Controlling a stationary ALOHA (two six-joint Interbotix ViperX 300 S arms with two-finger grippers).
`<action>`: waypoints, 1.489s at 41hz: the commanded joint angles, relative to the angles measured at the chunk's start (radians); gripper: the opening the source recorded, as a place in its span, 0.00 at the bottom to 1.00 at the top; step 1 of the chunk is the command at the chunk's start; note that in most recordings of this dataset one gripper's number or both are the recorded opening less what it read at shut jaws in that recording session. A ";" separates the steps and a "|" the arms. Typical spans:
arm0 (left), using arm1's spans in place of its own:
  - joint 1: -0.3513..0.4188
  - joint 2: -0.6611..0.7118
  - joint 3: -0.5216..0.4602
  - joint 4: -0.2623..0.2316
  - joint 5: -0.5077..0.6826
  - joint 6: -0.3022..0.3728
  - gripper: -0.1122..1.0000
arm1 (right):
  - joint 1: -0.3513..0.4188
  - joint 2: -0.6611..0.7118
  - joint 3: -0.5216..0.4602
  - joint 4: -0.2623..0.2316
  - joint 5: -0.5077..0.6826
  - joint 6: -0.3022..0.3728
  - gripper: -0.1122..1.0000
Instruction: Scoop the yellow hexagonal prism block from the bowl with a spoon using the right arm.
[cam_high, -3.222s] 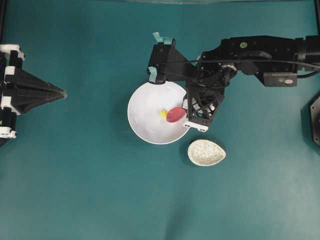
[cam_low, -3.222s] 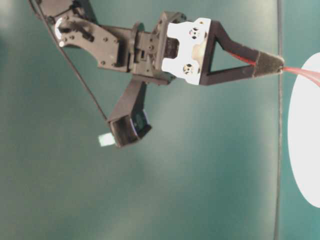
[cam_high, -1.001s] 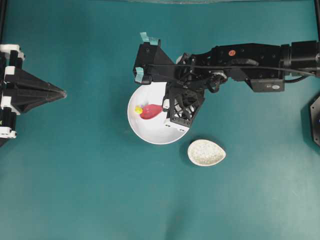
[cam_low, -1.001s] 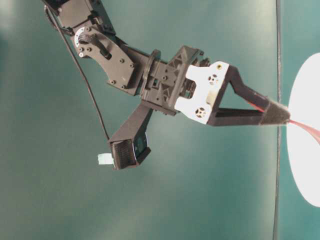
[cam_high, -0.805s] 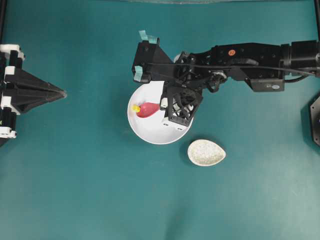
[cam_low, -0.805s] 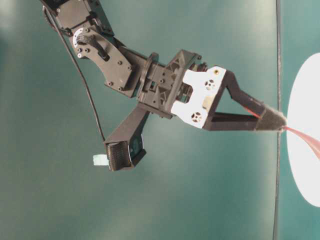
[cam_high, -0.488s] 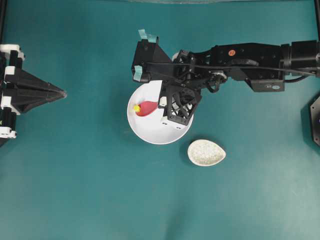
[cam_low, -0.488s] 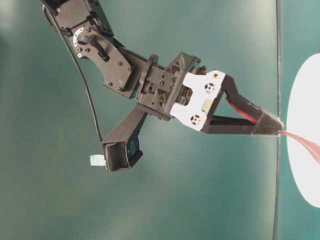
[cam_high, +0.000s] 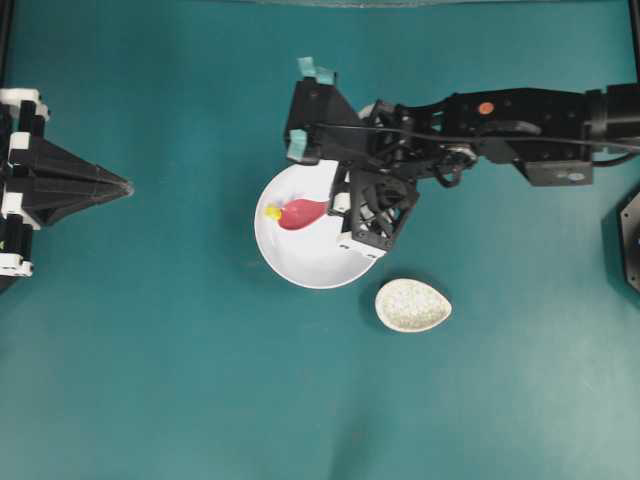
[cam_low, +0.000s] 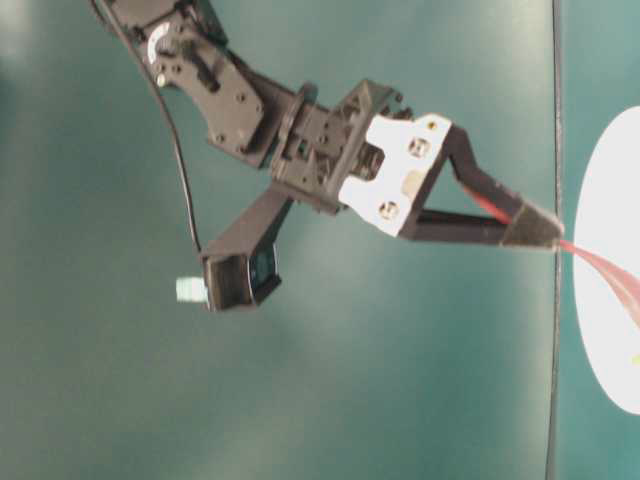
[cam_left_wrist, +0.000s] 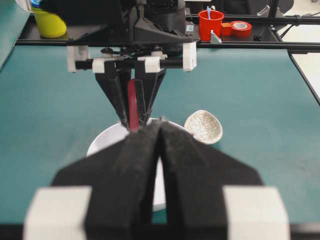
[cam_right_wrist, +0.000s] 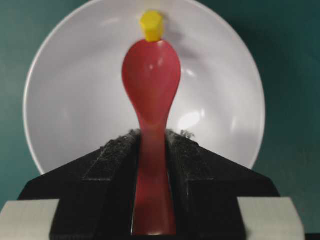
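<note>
The right claw (cam_right_wrist: 152, 145) is clamped shut on the handle of the red spoon (cam_right_wrist: 151, 85), with the black fingers (cam_right_wrist: 112, 155) pressing the handle from both sides and the scoop reaching out over the inside of the white bowl (cam_right_wrist: 65, 120). The yellow block (cam_right_wrist: 151, 25) lies in the bowl, up against its far wall as the wrist view shows it, touching or just off the tip of the scoop; it is not inside the scoop. From overhead the spoon (cam_high: 303, 212) points toward the left side of the bowl (cam_high: 310, 265), and the block (cam_high: 272, 212) sits at its tip near the rim. So the spoon is gripped and brought to the block, but the scooping itself looks not yet done: the block must get onto the scoop and be lifted clear of the bowl. The wall behind the block may help to push it in. The left claw (cam_left_wrist: 159, 150) rests closed and empty, well away at the left edge of the tabletop (cam_high: 200, 400). A small speckled dish (cam_high: 413, 305) stands just beside the bowl.
</note>
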 joint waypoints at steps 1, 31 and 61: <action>0.002 0.008 -0.020 0.003 -0.006 -0.002 0.09 | 0.000 -0.054 0.021 -0.002 -0.048 0.002 0.30; 0.002 0.008 -0.020 0.003 -0.008 -0.002 0.09 | 0.002 -0.187 0.114 0.002 -0.117 0.003 0.30; 0.002 0.008 -0.020 0.003 -0.011 0.000 0.09 | 0.000 -0.273 0.091 0.008 0.212 0.146 0.30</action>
